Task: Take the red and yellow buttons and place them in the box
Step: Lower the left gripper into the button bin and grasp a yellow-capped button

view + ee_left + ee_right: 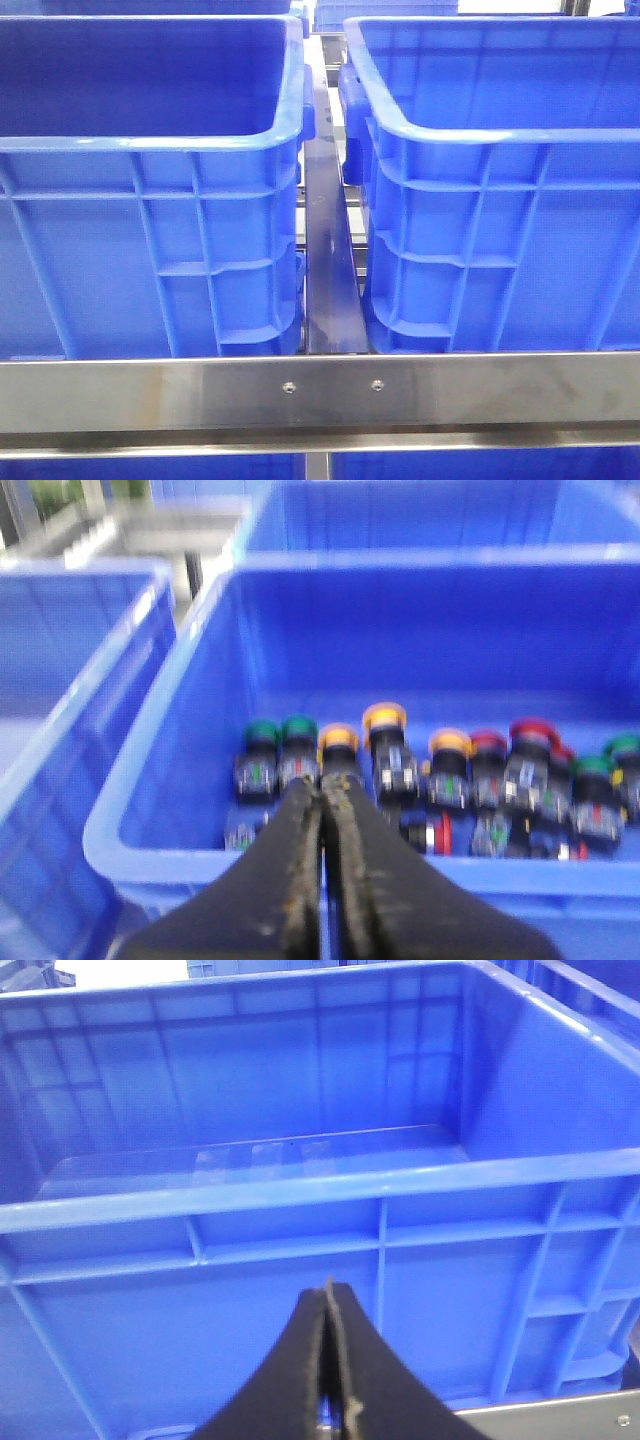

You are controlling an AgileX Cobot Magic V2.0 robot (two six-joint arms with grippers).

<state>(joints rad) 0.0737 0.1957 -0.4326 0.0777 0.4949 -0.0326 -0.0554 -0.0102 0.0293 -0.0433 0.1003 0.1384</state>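
Two bright-blue ribbed crates stand side by side behind a steel rail, with a narrow gap and a dark metal strip between them. The front view shows no arm and no contents in either crate. In the left wrist view, the left gripper has its black fingers pressed flat together with nothing between them, and it hangs just outside the near rim of a crate that holds a loose cluster of push buttons on its floor. Among them are green-capped buttons, yellow-capped buttons and red-capped buttons, somewhat blurred. In the right wrist view, the right gripper is likewise closed on nothing, in front of the ribbed outer wall of the box, whose floor is bare.
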